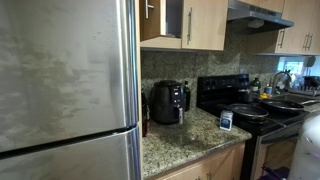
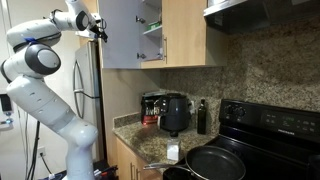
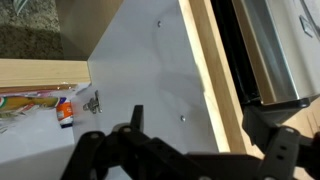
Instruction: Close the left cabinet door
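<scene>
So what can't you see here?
- Door: the handle is hidden on its far face in an exterior view, and the top is cut off by the frame.
- Gripper: too small and blurred in an exterior view, so open or shut is unclear there.
- Cabinet: the inside is too dark in an exterior view.

The gripper is black. Ahead of it, the door is white inside with a pale maple edge. Beside it, the fridge is brushed silver. Well below it, the counter is speckled brown granite.

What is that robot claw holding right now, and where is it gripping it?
Nothing. In the wrist view the gripper is open and empty, facing the white inner face of the swung-out left cabinet door without clasping it.
</scene>
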